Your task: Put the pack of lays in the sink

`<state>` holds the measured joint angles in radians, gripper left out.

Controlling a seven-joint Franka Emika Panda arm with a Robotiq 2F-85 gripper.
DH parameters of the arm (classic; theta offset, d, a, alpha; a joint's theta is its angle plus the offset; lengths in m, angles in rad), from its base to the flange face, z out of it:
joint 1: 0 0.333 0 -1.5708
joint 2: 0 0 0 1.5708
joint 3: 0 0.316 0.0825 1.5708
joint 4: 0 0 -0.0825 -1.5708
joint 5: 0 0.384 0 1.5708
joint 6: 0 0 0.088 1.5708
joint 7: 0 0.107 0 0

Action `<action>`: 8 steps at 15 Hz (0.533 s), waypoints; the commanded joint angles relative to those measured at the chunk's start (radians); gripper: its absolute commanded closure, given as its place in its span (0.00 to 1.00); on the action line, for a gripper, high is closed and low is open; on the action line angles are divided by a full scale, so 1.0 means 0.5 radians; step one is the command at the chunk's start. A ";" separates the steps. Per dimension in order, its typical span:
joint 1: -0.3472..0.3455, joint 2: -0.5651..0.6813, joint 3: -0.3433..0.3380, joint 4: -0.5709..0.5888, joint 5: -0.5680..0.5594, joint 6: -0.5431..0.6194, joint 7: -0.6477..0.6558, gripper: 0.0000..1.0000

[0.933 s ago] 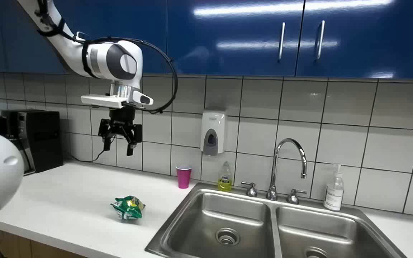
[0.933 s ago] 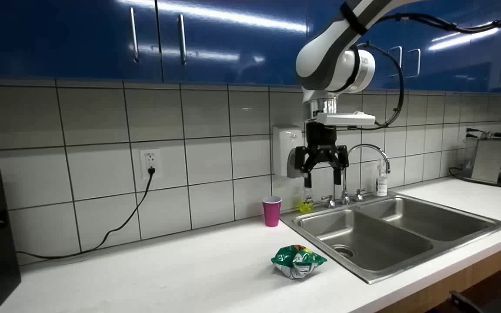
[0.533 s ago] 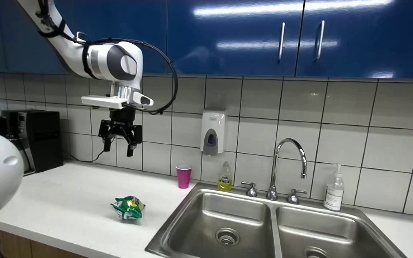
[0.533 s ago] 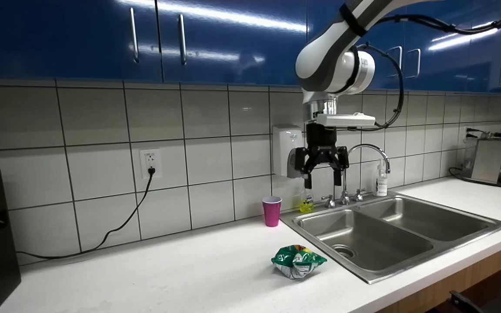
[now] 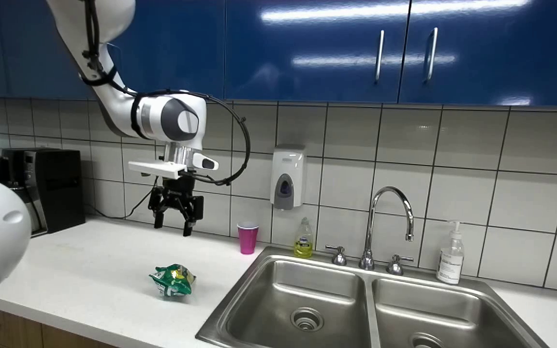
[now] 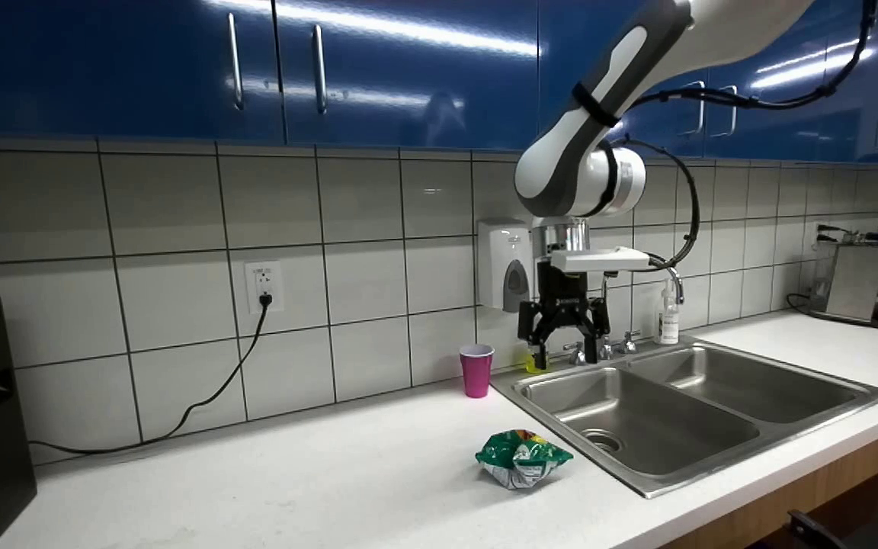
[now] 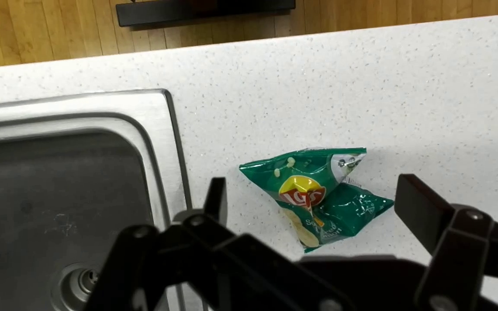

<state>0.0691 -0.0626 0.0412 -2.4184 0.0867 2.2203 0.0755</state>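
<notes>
Aloft, our tool (image 5: pixel 173 225) hangs spread, with the pack (image 7: pixel 318 198) on the counter (image 6: pixel 294 488) below

Across the top of both exterior views we see blue cabinets (image 6: pixel 142 76), and under them a tiled wall (image 6: pixel 172 198). Our white counter runs along that wall. The arm (image 6: pixel 565 164) slants down from above, with the tool pointing at the counter. Set into the counter is our steel sink (image 7: pixel 156 108), two basins side by side. At the left of both exterior views stands a black box (image 5: pixel 58 193). A white dispenser (image 5: pixel 288 176) hangs on the wall, and near it a curved tap (image 5: pixel 370 227) rises at the back of the sink. The tool is well above the counter, its fingers (image 7: pixel 422 211) wide apart, and we see nothing in its hold. Our pack, green and crumpled, lies on the counter near the sink, apart from its rim; in the wrist view we see it, logo up, between the fingers. A pump bottle (image 5: pixel 450 261) stands at the back of the sink, to the right of the tap; to the left we see a soap bottle (image 5: pixel 303 241) with yellow liquid. Near the sink's corner our pink cup (image 5: pixel 248 240) stands upright on the counter. Smallest, a round drain (image 5: pixel 307 319) shows in each basin.
</notes>
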 commanded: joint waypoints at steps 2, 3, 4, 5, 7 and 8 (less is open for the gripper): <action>-0.011 0.270 0.007 0.070 0.039 0.183 -0.029 0.00; -0.008 0.318 0.012 0.081 0.045 0.217 -0.027 0.00; -0.006 0.361 0.016 0.092 0.041 0.258 -0.023 0.00; -0.003 0.405 0.021 0.110 0.039 0.282 -0.022 0.00; 0.005 0.486 0.027 0.145 0.033 0.338 -0.016 0.00; 0.009 0.524 0.031 0.166 0.033 0.360 -0.012 0.00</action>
<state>0.0745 0.1435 0.0433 -2.3792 0.0903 2.3749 0.0755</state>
